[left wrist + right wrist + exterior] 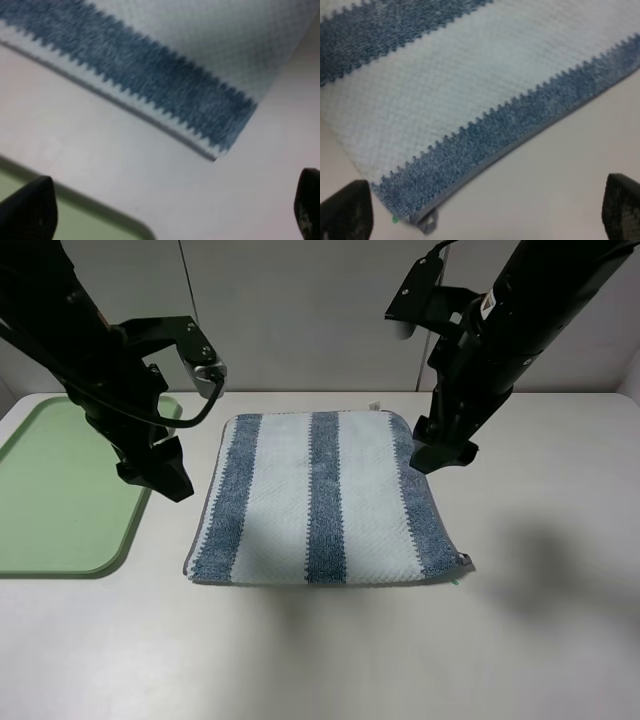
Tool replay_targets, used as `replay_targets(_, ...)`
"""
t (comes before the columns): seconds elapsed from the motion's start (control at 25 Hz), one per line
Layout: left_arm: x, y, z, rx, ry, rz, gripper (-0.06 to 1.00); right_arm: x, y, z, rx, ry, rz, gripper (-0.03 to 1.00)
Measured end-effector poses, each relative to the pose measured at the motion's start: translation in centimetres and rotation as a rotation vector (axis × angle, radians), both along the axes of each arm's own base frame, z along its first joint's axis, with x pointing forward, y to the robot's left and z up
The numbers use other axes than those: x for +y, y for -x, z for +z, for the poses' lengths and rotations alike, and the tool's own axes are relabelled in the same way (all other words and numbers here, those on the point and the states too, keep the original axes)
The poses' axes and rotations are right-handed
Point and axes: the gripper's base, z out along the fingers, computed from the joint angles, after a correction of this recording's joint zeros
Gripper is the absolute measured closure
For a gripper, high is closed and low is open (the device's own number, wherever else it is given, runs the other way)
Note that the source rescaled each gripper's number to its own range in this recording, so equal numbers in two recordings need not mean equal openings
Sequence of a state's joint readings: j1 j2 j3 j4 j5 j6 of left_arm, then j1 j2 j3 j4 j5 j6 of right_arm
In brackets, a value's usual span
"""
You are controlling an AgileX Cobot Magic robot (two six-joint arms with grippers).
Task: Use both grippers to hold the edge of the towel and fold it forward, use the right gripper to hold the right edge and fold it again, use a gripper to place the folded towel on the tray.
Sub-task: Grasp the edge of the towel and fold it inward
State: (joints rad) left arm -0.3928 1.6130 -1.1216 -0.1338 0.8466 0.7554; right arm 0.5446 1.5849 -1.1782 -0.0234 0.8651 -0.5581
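Blue-striped terry towel (325, 498): flat on white table (400, 660)
Black left hand (165, 478): open wide, empty
Black right hand (441, 455): open wide, empty

Left arm (85, 360) reaches in from the upper left of the overhead view, wrist bent steeply down. The left gripper (160, 472) points downward and slightly inward, and its black fingertips (30, 210) stand wide apart and empty. Right arm (530, 310) reaches in from the upper right at a steep downward angle. The right gripper (443, 455) also points down, its fingers (347, 212) fully spread and grasping nothing. The two grippers hang well apart from each other, at roughly matching height.
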Motion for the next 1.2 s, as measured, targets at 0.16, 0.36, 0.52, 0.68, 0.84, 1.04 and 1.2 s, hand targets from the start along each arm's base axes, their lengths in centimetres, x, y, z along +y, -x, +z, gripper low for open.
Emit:
replay_targets(0.16,-0.2,0.2,-1.2,0.031,0.017,-0.016,0.02,0.5,-0.5,-1.3,0.024,0.008,0.036,-0.03)
replay_targets(0.36,-0.2,0.8,-3.3,0.063,0.034,-0.017,0.03,0.7,-0.6,-1.6,0.019,0.025,0.092,-0.03)
replay_targets(0.52,-1.0,0.4,-4.5,0.048,0.128,0.055,0.03,0.9,-1.0,-1.5,-0.030,0.015,0.133,-0.03)
replay_targets(0.68,-1.0,0.3,-4.6,0.021,0.123,-0.008,0.03,1.0,-1.2,-1.3,-0.063,0.006,0.148,-0.03)
replay_targets(0.84,-0.7,0.4,-4.7,0.015,0.071,-0.081,0.03,1.1,-1.3,-1.5,-0.072,0.020,0.185,-0.03)
replay_targets(1.04,-0.9,0.6,-4.7,-0.001,0.047,-0.178,0.03,1.1,-1.3,-3.1,-0.035,0.050,0.218,-0.03)
replay_targets(1.2,-1.9,1.1,-4.7,-0.016,0.037,-0.265,0.03,0.5,-0.3,-6.2,0.033,0.115,0.309,-0.03)
